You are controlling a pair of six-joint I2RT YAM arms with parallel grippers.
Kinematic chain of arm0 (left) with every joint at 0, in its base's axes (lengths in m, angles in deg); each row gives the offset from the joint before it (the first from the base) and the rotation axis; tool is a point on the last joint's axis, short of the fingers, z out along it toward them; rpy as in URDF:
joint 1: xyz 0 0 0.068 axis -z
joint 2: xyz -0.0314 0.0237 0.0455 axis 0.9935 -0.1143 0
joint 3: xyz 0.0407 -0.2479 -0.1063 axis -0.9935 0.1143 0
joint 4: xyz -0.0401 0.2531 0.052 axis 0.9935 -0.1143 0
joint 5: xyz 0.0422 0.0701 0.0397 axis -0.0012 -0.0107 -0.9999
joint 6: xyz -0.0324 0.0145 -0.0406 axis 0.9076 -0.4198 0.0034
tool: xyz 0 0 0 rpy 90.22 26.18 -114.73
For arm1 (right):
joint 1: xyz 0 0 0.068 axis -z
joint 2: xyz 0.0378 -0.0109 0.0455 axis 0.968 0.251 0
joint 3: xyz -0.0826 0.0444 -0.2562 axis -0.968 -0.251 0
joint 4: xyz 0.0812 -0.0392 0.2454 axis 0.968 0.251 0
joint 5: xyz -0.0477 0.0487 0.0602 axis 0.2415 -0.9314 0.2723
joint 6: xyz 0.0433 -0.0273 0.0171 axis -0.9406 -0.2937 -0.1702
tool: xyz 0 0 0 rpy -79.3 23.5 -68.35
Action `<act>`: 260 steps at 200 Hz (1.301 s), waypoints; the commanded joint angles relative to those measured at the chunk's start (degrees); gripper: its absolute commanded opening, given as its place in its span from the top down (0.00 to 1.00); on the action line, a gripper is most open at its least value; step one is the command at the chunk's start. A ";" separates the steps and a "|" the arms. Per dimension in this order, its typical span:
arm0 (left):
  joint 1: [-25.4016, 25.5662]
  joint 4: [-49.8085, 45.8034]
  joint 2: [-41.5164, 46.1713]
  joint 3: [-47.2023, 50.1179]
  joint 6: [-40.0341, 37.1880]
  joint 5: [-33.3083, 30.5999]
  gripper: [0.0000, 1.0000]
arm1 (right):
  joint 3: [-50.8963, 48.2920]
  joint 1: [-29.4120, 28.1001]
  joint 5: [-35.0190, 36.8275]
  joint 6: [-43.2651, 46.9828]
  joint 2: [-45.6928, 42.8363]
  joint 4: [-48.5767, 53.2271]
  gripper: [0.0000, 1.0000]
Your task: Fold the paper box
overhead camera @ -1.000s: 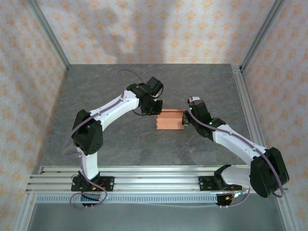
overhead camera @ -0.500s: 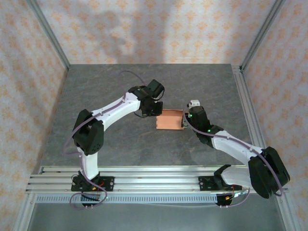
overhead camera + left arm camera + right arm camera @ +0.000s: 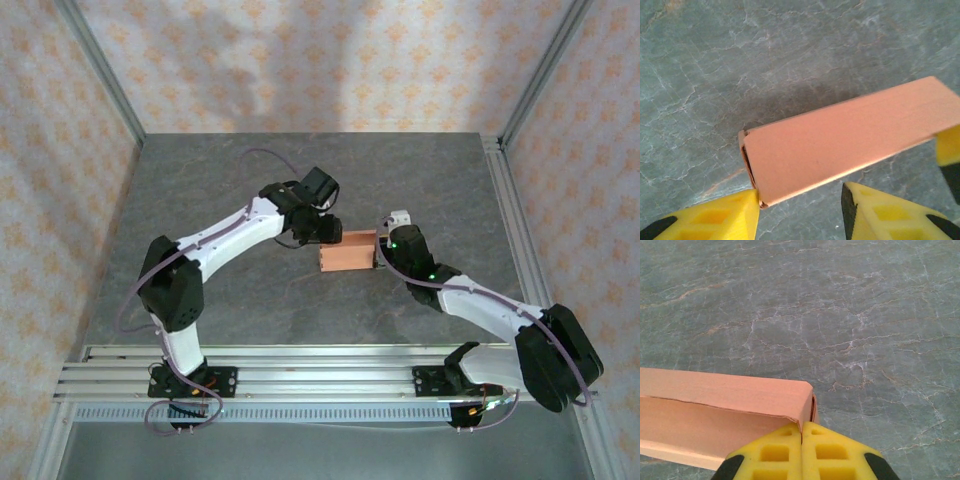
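Since a second ago the left hand [image 3: 800,202] has let its yellow fingers [image 3: 715,220] part, and the salmon-orange paper box [image 3: 346,255] now shows a narrower face from above than it did then. I see that box, a small rectangular one of thin card, sitting near the middle of the grey marbled bench [image 3: 250,190], between the two hands. On the left wrist camera the fingers stand apart with bare bench in the gap. The left one touches the box's near corner, and a long smooth face of the box runs away to the upper right. The right hand [image 3: 801,427] is closed, its yellow pads [image 3: 840,450] pressed flat together, their tips against the end corner of the box. I cannot tell whether any card is nipped between them.
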 commanded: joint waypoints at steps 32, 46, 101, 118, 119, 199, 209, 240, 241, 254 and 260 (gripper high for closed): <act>-1.38 4.82 7.39 3.89 2.21 -2.56 0.51 | -2.82 -0.63 -1.17 0.79 0.18 2.54 1.00; -1.93 5.27 7.30 4.29 3.19 -3.37 0.51 | -2.87 -0.75 -1.18 0.78 0.01 2.53 1.00; -2.30 3.77 0.40 1.51 3.97 -3.11 0.69 | -3.36 -0.71 -1.36 0.46 -0.13 2.10 1.00; -2.29 3.38 -0.79 1.87 4.31 -2.52 0.71 | -3.44 -0.72 -1.25 0.19 -0.39 2.34 1.00; -2.29 3.42 -0.80 1.98 4.36 -2.48 0.72 | -3.43 -0.72 -1.21 0.18 -0.41 2.31 1.00; -2.21 6.27 0.32 11.55 7.31 -2.06 0.73 | -2.97 -0.72 -1.16 -0.45 -0.18 1.84 0.96; -2.25 6.03 0.12 11.69 7.45 -2.41 0.73 | -2.90 -0.76 -1.42 -0.53 -0.27 1.76 0.93; -2.21 5.70 -0.72 11.74 7.12 -2.78 0.75 | -3.08 -0.73 -1.62 -0.64 -2.36 1.95 0.72; -2.21 5.68 -0.72 11.75 7.13 -2.78 0.75 | -3.08 -0.72 -1.62 -0.59 -2.58 2.02 0.71; -2.21 5.74 -0.97 11.76 6.96 -2.89 0.75 | -2.89 -0.71 -1.11 0.44 -4.50 3.16 0.65; -2.21 5.73 -1.07 11.72 6.89 -2.92 0.75 | -2.90 -0.71 -1.12 0.97 -5.46 3.44 0.61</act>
